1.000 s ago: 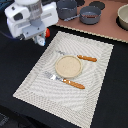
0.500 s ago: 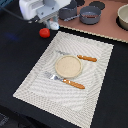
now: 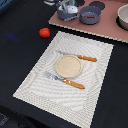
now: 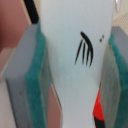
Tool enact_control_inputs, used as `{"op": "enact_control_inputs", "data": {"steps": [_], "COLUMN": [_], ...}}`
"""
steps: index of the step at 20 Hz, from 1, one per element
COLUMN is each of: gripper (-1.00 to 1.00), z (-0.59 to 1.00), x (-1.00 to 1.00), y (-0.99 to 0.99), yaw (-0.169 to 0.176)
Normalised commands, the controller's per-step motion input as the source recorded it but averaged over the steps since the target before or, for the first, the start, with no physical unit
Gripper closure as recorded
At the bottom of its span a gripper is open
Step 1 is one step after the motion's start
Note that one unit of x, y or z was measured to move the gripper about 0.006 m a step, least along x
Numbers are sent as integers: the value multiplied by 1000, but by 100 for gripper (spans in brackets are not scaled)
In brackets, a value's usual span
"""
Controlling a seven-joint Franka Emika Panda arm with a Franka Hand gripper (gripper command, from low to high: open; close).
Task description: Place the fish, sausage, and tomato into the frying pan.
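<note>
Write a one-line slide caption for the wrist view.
Claw shut on the white fish, its teal pads pressing both flanks.

Arm cut off above the claw (image 3: 66,6); fish (image 4: 75,55) blurred.

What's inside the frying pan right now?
The frying pan shows a reddish strip, maybe the sausage; too blurry to confirm. The tomato is outside. The tool grips the fish.

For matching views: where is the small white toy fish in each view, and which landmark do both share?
Exterior view: small white toy fish at the top edge, in the gripper.
Wrist view: fills the centre, between the green-padded jaws.
Shared landmark: the pink mat beneath.
</note>
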Motion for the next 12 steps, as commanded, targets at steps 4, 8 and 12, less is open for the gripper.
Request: {"op": "enact_control_inputs", "data": {"steps": [4,8,12], "gripper": [100,100,100], "z": [390,365,269], "x": [811,784,719], "y": [648,680,739], "yaw": [0,0,0]}}
